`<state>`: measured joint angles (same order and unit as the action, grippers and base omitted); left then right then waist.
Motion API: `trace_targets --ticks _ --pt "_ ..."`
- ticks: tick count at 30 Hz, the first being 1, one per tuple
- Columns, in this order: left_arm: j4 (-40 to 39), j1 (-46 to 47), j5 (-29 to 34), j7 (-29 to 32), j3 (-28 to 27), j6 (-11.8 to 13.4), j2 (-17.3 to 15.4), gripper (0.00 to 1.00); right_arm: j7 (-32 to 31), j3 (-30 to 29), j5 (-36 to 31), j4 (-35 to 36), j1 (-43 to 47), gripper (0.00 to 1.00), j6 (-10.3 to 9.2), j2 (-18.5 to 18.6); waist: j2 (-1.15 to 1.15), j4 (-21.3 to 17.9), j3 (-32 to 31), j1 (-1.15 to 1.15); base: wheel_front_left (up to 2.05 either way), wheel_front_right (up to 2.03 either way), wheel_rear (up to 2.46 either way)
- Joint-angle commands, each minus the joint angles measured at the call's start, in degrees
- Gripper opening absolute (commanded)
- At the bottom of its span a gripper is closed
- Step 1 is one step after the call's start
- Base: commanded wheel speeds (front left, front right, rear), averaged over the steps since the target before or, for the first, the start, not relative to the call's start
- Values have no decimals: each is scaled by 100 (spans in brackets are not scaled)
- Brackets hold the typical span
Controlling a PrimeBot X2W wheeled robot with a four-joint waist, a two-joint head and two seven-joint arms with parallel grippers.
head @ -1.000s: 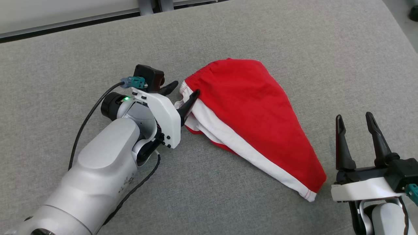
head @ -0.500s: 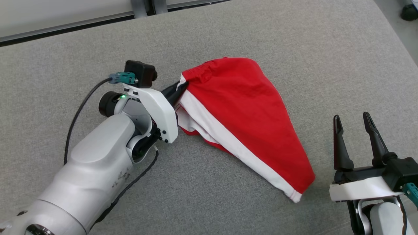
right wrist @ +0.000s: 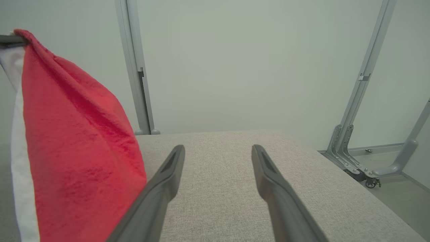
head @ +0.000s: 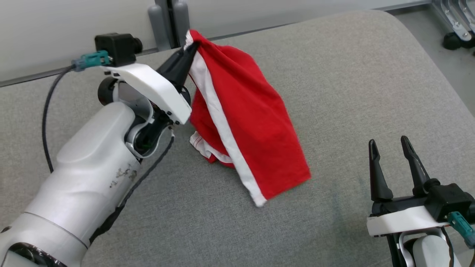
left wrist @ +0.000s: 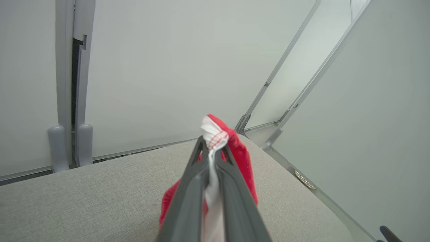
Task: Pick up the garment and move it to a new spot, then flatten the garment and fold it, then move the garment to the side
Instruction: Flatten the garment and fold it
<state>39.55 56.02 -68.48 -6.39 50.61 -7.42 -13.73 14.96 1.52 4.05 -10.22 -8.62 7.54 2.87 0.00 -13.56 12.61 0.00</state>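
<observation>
Garment [head: 245, 122], soft red cloth with a white stripe, is hanging in a limp cone over the grey woven cushion [head: 352, 74] while we are pinching its top corner in our left gripper [head: 191, 46], right gripper [head: 388, 141] standing spread.

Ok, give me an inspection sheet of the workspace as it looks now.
Surface: grey fabric pad, rounded corner.
Job's things: red garment with white stripe, hanging from the left gripper; whether its lower end touches the pad, cannot tell.
Clutter: nothing seen.
Grippers: left gripper raised, fingers shut on the garment's edge; right gripper open, holding nothing.
Cables: black cable looping from the left wrist's teal connector along the forearm.
Surroundings: pale wall panels, grey posts, a wheeled frame foot at the right.
</observation>
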Motion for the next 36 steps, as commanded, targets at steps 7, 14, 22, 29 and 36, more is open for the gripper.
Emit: trace_targets --ticks 7,14,22,29,36 --pt "-192 297 -303 -379 -474 15 -111 0 36 59 90 -83 130 100 -10 6 0 129 -364 0 0 0 0" --pt "-705 384 -406 -432 -597 209 16 0 36 104 117 -120 184 100 -10 6 0 265 -591 0 0 0 0" --pt "-1505 363 -827 -621 -1118 1055 466 0 36 117 142 -89 142 100 -10 7 0 420 -652 0 0 0 0" --pt "-1940 299 -924 -585 -1215 1455 613 0 36 139 221 -71 82 100 -10 6 0 502 -568 0 0 0 0" --pt "-2181 134 -1044 -601 -1027 1565 893 0 36 189 304 -45 33 100 -10 6 0 507 -467 0 0 0 0"
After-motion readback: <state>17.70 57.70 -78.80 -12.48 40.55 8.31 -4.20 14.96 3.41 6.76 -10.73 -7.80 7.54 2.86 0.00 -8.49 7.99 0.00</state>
